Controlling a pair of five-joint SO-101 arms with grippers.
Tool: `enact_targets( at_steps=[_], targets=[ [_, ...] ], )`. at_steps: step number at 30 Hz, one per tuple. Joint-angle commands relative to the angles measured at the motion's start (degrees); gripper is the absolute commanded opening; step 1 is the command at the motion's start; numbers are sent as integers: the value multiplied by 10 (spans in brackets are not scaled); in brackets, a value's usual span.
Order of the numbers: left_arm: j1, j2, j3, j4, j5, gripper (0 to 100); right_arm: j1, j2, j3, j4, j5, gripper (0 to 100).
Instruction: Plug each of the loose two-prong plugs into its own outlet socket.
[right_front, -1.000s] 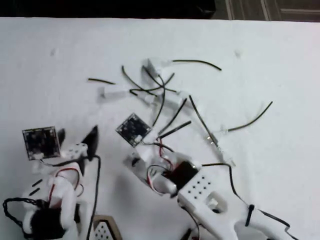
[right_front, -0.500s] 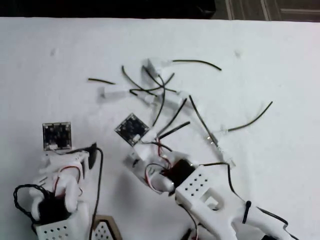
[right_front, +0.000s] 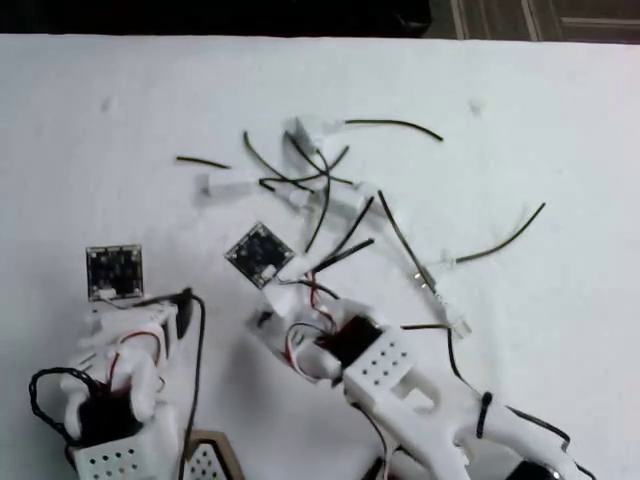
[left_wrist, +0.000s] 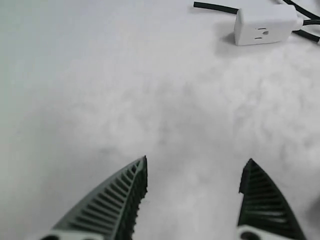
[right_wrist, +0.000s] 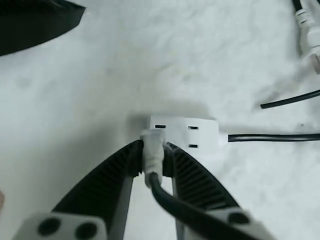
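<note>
Presently, high view: the table (right_front: 560, 120) has its far edge along the top of frame, against a dark strip. Broad runs of plain white, mottled top lie upper left and down the right side. A heap of cables (right_front: 320, 180), short and black, w/ white plugs and sockets among them, sits upper centre, well apart from the left arm only.

Right gripper (right_wrist: 153, 147), lower centre of high view: jaws nearly closed, clamped on a white plug (right_wrist: 151, 157) by its two sides. Plug's long axis runs in line w/ the fingers, its nose touching a white socket (right_wrist: 187, 132) at one end, by a slot. Whether prongs are seated: cannot tell. Socket is a rounded-corner block, long axis across the plug's. Socket cable (right_wrist: 270, 137), black, leaves the end away from the plug. Plug cable (right_wrist: 165, 200), black and smooth, runs back between the fingers.

Left gripper (left_wrist: 196, 162), lower left of high view: jaws wide apart, nothing held. Its fingers (left_wrist: 122, 197) are dark and ribbed, above white tabletop. A second socket (left_wrist: 265, 22), white, lies ahead of it, well apart.
</note>
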Motion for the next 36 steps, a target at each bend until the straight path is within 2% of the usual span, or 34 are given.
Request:
enact_targets(
  at_steps=[1,10,20,29,36],
  targets=[
    [-13,-3,-2,-13,-4,301,16,49,-47,-20,0,17],
    [-15,-3,-2,-13,-4,301,30,88,-74,-17,22,17],
    [-15,-3,-2,-13,-4,301,22,92,-92,35,29,17],
    [-15,-3,-2,-13,-4,301,25,228,-141,34,50,17],
    [-16,-4,-2,-13,-4,301,23,251,-142,31,50,17]
  ],
)
